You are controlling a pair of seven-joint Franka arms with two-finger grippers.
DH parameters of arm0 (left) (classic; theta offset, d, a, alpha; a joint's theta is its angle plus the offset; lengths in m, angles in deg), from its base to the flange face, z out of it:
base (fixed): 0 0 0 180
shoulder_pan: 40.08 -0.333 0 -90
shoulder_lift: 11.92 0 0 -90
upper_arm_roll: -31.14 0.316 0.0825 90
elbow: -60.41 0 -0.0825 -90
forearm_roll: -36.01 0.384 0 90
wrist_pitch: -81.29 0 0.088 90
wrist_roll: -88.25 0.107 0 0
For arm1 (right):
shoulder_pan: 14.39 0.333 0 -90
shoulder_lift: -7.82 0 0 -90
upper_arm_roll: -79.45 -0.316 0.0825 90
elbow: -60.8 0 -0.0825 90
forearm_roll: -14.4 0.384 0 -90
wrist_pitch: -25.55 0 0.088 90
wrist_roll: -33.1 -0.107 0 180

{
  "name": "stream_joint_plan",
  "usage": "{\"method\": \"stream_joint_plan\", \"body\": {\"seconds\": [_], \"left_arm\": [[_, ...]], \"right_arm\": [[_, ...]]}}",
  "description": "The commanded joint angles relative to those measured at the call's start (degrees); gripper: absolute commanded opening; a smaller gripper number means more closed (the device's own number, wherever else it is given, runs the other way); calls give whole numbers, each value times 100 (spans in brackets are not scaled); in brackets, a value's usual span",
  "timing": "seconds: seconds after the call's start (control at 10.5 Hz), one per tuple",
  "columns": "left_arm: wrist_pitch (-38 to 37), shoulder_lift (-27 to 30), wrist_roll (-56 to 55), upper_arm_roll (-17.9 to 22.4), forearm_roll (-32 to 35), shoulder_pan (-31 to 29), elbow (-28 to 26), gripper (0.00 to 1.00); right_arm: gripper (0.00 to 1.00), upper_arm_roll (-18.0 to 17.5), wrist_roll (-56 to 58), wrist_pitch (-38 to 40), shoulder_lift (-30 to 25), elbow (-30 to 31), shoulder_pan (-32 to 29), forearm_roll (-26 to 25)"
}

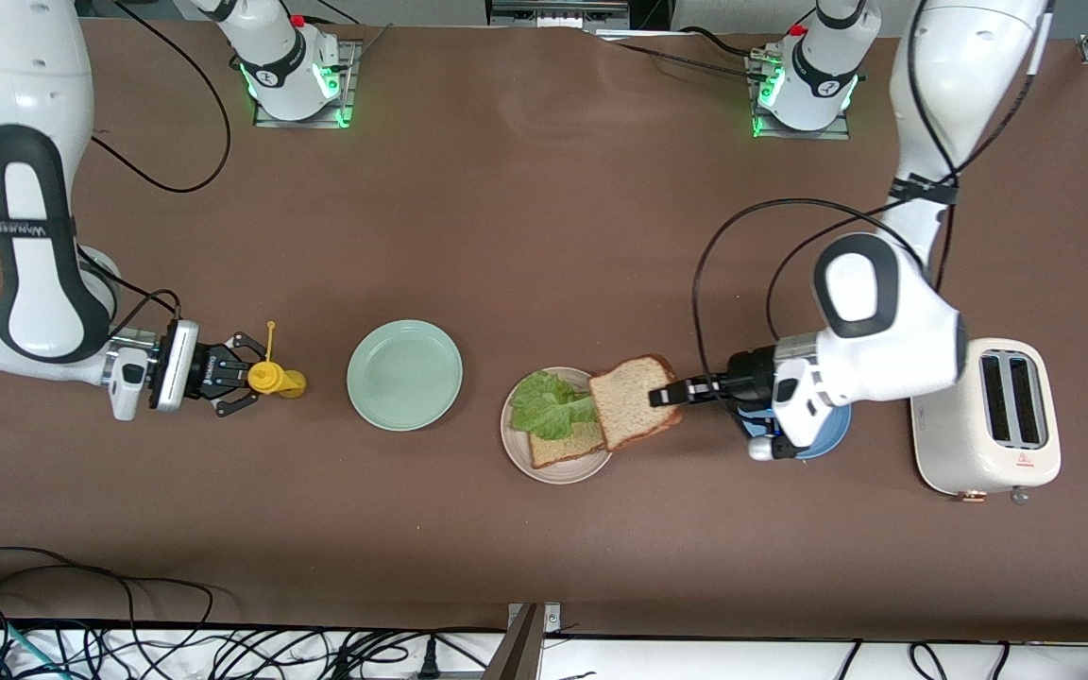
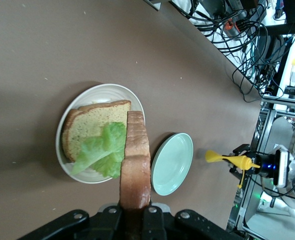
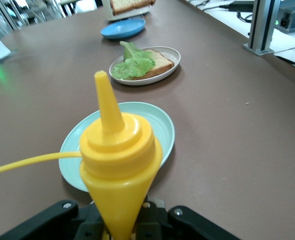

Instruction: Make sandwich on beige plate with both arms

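Now I see the beige plate as landmark: my left gripper pinches the top bread slice over its rim above lettuce. Open table surrounds it. Toward the right arm's end, my right gripper clamps a mustard bottle.

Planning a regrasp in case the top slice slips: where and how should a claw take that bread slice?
By one crust edge, pinching across its thin faces, as the left claw now holds the bread slice. Come from the blue plate's side, slanting down toward the table; the flat, stiff-looking slab probably suits an edge pinch.
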Motion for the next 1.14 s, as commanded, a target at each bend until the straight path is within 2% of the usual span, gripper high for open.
{"method": "stream_joint_plan", "body": {"seconds": [0.0,0.19,0.47,0.57,0.66,0.76,1.04], "left_arm": [[677,-141,-47,87,-673,457,-97,0],[811,-273,-47,87,-806,669,-80,0],[1461,-590,-29,95,-992,916,-1,0],[1462,-616,6,87,-992,916,-9,0],[1480,-660,15,95,-992,942,-10,0],[1480,-669,15,95,-1000,969,-10,0],[1489,-678,15,95,-1201,1022,8,0]], "right_arm": [[0,18,265,214,41,22,-31,279],[0,18,632,197,242,31,-49,340],[0,18,792,162,287,31,-49,376],[8,18,749,162,322,31,-40,376],[99,18,731,162,340,31,-40,376],[100,18,766,214,331,22,-49,376],[100,369,731,424,235,30,-40,367]]}}
